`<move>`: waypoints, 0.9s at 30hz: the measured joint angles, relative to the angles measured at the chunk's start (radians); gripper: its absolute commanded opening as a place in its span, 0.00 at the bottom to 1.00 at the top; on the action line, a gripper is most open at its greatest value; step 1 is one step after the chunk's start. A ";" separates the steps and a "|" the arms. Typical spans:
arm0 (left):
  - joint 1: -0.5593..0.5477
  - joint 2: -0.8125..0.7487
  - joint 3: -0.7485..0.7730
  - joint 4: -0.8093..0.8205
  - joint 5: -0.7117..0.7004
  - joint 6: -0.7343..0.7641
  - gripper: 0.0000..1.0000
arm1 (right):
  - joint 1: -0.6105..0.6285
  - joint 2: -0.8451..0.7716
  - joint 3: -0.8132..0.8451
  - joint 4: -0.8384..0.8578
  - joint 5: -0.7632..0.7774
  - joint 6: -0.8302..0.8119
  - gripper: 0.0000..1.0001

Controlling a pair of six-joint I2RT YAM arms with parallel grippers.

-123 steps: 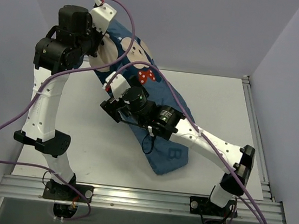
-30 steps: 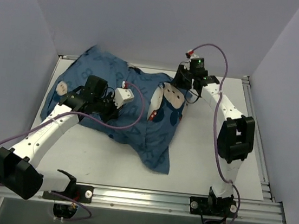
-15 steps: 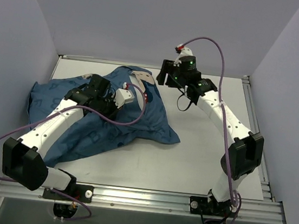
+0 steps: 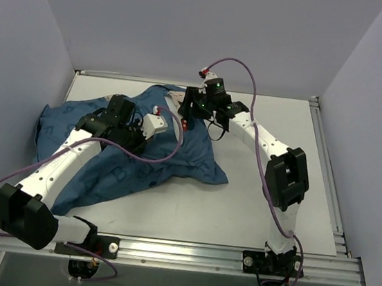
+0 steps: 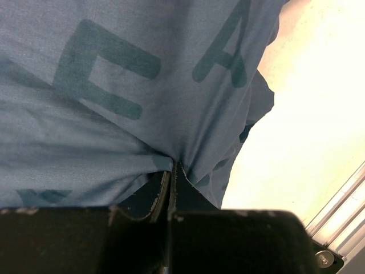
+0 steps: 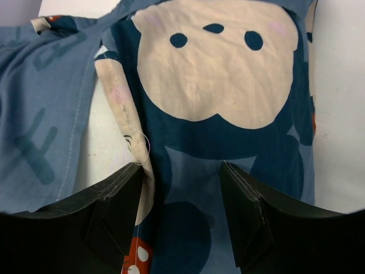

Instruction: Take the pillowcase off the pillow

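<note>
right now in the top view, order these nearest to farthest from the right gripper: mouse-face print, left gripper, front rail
1. mouse-face print, just beside the right gripper, at the table's far side
2. left gripper, off to its left, on the pillowcase
3. front rail, along the near edge

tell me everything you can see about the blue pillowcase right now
The pillowcase is soft blue fabric, lying rumpled and mostly flat across the left and middle of the table. It is printed with letters, a cream mouse face and a red white-dotted bow; a stitched blue hem shows. The left gripper pinches a fold, puckering the cloth. The right gripper is open over the face print; contact is unclear.
</note>
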 measured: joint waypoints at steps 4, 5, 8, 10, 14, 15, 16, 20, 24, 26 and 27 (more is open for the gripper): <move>0.004 -0.008 -0.003 -0.003 0.000 0.003 0.02 | 0.006 0.048 0.043 -0.012 0.001 0.002 0.37; 0.005 -0.008 -0.003 -0.004 -0.001 0.004 0.02 | 0.006 0.053 0.051 -0.013 0.002 0.002 0.23; 0.010 -0.011 -0.006 -0.006 0.000 0.005 0.02 | 0.005 0.053 0.058 -0.018 0.028 0.003 0.09; 0.015 -0.018 -0.015 -0.006 -0.001 0.008 0.02 | -0.003 0.051 0.050 -0.018 0.055 0.006 0.05; 0.037 -0.047 -0.067 -0.007 -0.008 0.027 0.02 | -0.036 -0.018 -0.075 0.000 0.076 0.016 0.00; 0.045 -0.053 -0.080 -0.008 -0.010 0.033 0.02 | -0.055 -0.043 -0.114 0.004 0.075 0.019 0.00; 0.052 -0.057 -0.091 -0.009 -0.011 0.039 0.02 | -0.080 -0.071 -0.157 0.002 0.073 0.020 0.00; 0.072 -0.070 -0.124 -0.006 -0.012 0.056 0.02 | -0.153 -0.146 -0.286 0.018 0.044 0.031 0.00; 0.080 -0.079 -0.135 -0.003 -0.011 0.080 0.04 | -0.182 -0.199 -0.434 0.079 -0.020 0.043 0.00; 0.085 -0.081 -0.130 -0.016 -0.004 0.100 0.26 | -0.183 -0.201 -0.489 0.129 -0.060 0.055 0.00; 0.089 -0.081 -0.122 -0.030 0.002 0.112 0.52 | -0.178 -0.200 -0.511 0.155 -0.080 0.059 0.00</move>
